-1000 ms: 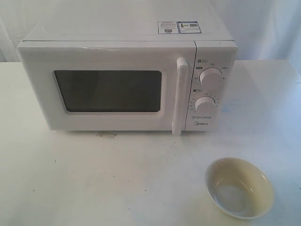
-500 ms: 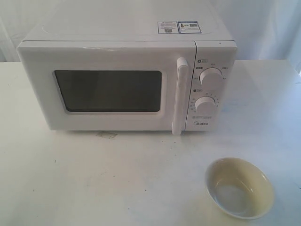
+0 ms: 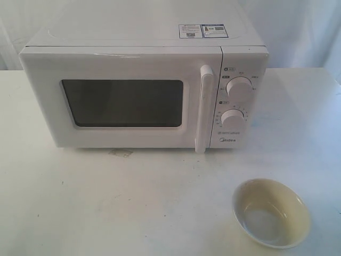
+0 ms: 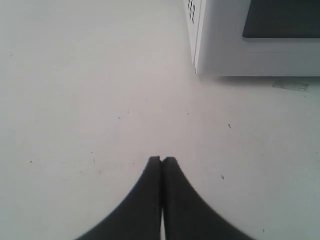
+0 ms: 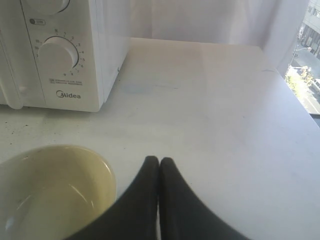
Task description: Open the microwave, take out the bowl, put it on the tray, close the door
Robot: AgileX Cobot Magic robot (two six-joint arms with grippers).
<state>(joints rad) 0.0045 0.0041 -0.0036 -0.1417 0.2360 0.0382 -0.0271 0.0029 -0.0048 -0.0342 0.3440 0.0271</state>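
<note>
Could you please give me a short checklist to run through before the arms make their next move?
1. Door of the microwave shut flush: ok.
2. Bar handle free of obstruction: ok.
3. Left gripper shut and empty: ok.
4. Right gripper shut and empty: ok.
5. Bowl upright on the table, apart from the microwave: ok.
6. Tray in view to receive the bowl: not ok, none seen.

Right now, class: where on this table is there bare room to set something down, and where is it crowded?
Bare: the wide table stretch before the microwave, left of the bowl; also the strip right of the microwave. Crowded: around the microwave and the bowl.
</note>
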